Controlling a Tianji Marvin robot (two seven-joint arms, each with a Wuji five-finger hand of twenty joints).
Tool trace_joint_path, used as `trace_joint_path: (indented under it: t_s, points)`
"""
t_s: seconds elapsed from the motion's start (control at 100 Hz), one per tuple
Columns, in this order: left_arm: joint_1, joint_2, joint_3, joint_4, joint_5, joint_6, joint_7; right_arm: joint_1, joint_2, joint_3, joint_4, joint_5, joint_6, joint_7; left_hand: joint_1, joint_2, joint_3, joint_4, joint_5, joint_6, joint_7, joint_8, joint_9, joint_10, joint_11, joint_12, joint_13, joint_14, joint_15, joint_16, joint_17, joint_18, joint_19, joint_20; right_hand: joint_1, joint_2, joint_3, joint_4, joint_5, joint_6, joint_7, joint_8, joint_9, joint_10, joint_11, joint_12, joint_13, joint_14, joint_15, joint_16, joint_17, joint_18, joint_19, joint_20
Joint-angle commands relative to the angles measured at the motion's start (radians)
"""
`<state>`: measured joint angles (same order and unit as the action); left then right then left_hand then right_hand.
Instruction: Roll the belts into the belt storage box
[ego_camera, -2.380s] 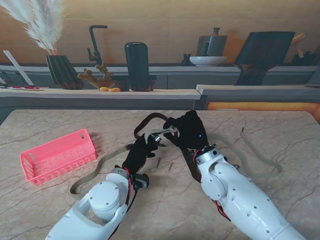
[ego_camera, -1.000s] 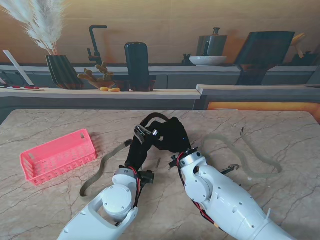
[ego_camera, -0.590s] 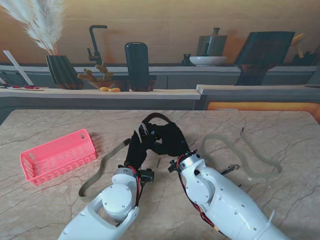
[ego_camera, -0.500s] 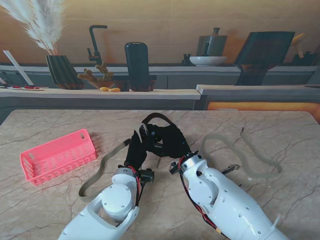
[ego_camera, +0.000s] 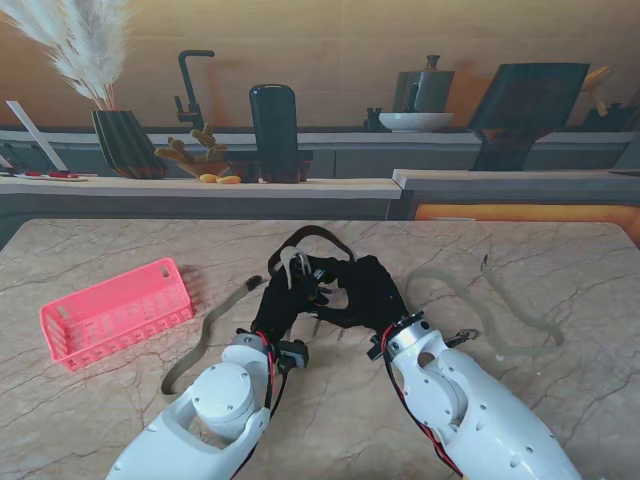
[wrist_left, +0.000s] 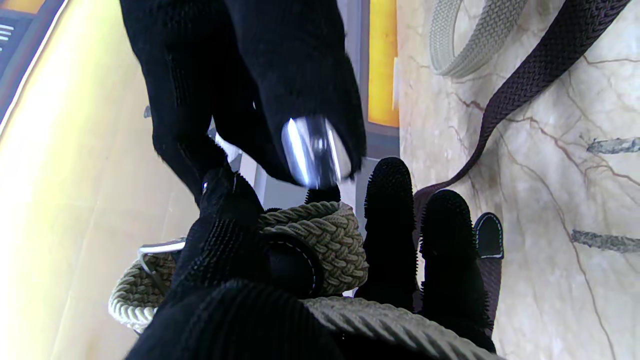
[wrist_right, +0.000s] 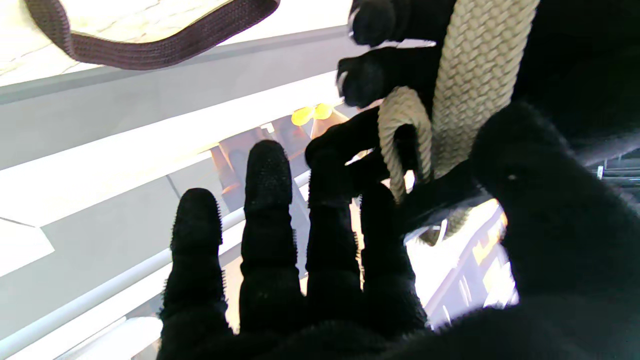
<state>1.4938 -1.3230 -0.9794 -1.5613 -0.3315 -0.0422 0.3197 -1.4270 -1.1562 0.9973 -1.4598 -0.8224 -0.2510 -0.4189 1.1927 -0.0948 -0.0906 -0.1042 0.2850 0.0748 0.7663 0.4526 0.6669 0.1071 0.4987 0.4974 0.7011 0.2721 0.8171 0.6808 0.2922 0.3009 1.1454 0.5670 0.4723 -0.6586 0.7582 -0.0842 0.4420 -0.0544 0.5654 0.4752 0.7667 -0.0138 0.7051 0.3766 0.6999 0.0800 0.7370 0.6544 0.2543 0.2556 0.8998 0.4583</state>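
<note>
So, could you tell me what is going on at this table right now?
The robot is rolling a beige braided belt between its two gloved hands in the middle of the table. The left hand is part open around the started coil, and the right hand is working at it with its fingers spread. The belt's tail trails off left. A dark brown belt and a grey belt lie loose, and the pink storage box sits apart on the left.
</note>
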Motion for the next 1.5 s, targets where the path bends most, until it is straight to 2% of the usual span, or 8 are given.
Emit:
trace_joint_path:
  t_s: [0.0, 0.23, 0.26, 0.31, 0.56, 0.73, 1.0, 1.49]
  points:
    - [0.005, 0.008, -0.006, -0.004, -0.008, 0.017, -0.002, -0.012, 0.008, 0.016, -0.010, -0.003, 0.011, -0.017, 0.013, 0.077, 0.050, 0.023, 0.045, -0.010, -0.047, 0.011, 0.089, 0.061, 0.140, 0.091, 0.039, 0.016, 0.045, 0.039, 0.020, 0.038, 0.055, 0.035, -0.030, 0.032, 0.018, 0.029, -0.014, -0.034, 0.016, 0.014, -0.085, 0.126, -0.059, -0.011, -0.018, -0.014, -0.006, 0.020, -0.011, -0.009, -0.023, 0.027]
    - [-0.005, 0.015, -0.007, 0.007, -0.005, 0.046, -0.039, -0.035, 0.010, 0.048, -0.027, -0.019, 0.000, -0.040, -0.008, 0.058, 0.077, 0.043, 0.091, 0.038, -0.104, 0.014, 0.086, 0.103, 0.131, 0.121, 0.044, 0.049, 0.062, 0.068, 0.024, 0.083, 0.054, 0.045, -0.006, 0.054, 0.021, 0.032, 0.004, -0.053, 0.032, 0.030, -0.084, 0.119, -0.061, -0.013, -0.014, -0.021, -0.010, 0.017, -0.011, -0.011, -0.030, 0.036]
    - [-0.006, 0.015, -0.007, 0.007, -0.006, 0.050, -0.040, -0.036, 0.010, 0.051, -0.027, -0.019, -0.003, -0.041, -0.218, -0.041, 0.437, 0.060, 0.098, 0.037, -0.110, 0.048, 0.090, 0.098, 0.133, 0.145, 0.047, 0.046, 0.069, 0.086, 0.025, 0.084, 0.058, 0.059, 0.015, 0.065, 0.018, 0.032, 0.007, -0.061, 0.040, 0.038, -0.083, 0.119, -0.063, -0.014, -0.011, -0.025, -0.016, 0.015, -0.011, -0.013, -0.035, 0.039]
    - [-0.007, 0.016, -0.008, 0.007, -0.010, 0.056, -0.046, -0.036, 0.010, 0.055, -0.026, -0.023, -0.009, -0.047, -0.272, -0.099, 0.583, 0.064, 0.098, 0.035, -0.073, 0.074, 0.097, 0.092, 0.141, 0.183, 0.053, 0.045, 0.086, 0.092, 0.028, 0.085, 0.073, 0.065, 0.039, 0.083, 0.025, 0.035, 0.014, -0.075, 0.047, 0.043, -0.081, 0.113, -0.064, -0.015, -0.010, -0.029, -0.017, 0.014, -0.010, -0.016, -0.036, 0.042]
    - [-0.003, 0.031, -0.023, -0.017, -0.062, 0.141, -0.123, -0.026, 0.028, 0.080, -0.015, -0.118, -0.067, -0.092, -0.266, -0.293, 0.885, 0.077, 0.111, 0.010, 0.178, 0.289, 0.276, 0.037, 0.240, 0.489, 0.209, 0.002, 0.303, 0.157, 0.150, 0.097, 0.257, 0.146, 0.174, 0.124, 0.073, 0.028, -0.174, -0.363, 0.112, 0.055, -0.190, 0.081, -0.111, -0.043, -0.059, -0.059, -0.101, -0.035, -0.015, -0.052, -0.071, 0.049]
    - [-0.013, 0.038, -0.020, -0.020, -0.067, 0.209, -0.170, -0.007, 0.048, 0.084, -0.002, -0.194, -0.101, -0.101, -0.371, -0.343, 1.029, 0.107, 0.120, 0.027, 0.264, 0.397, 0.354, 0.041, 0.458, 0.519, 0.398, -0.039, 0.521, 0.132, 0.343, 0.147, 0.447, 0.197, 0.209, 0.120, 0.102, 0.025, -0.326, -0.384, 0.090, -0.025, -0.311, 0.070, -0.159, -0.071, -0.128, -0.041, -0.258, -0.136, -0.028, -0.064, -0.104, 0.042]
    - [-0.038, 0.047, 0.000, -0.017, -0.047, 0.307, -0.230, 0.052, 0.086, 0.044, 0.021, -0.311, -0.143, -0.073, -0.436, -0.353, 1.069, 0.129, 0.132, 0.065, 0.305, 0.460, 0.428, 0.025, 0.614, 0.510, 0.531, -0.098, 0.666, 0.102, 0.498, 0.173, 0.580, 0.174, 0.206, 0.117, 0.106, 0.021, -0.346, -0.384, 0.067, -0.074, -0.398, 0.062, -0.210, -0.097, -0.192, -0.027, -0.385, -0.219, -0.047, -0.067, -0.140, 0.030]
    - [-0.056, 0.062, 0.010, -0.032, -0.054, 0.391, -0.307, 0.129, 0.114, -0.021, 0.052, -0.374, -0.215, -0.010, -0.441, -0.348, 1.067, 0.138, 0.125, 0.085, 0.299, 0.468, 0.430, 0.032, 0.622, 0.500, 0.543, -0.099, 0.666, 0.085, 0.510, 0.177, 0.598, 0.159, 0.219, 0.129, 0.128, 0.019, -0.205, -0.395, 0.149, -0.034, -0.397, 0.040, -0.243, -0.114, -0.189, -0.050, -0.394, -0.224, -0.050, -0.068, -0.156, 0.033]
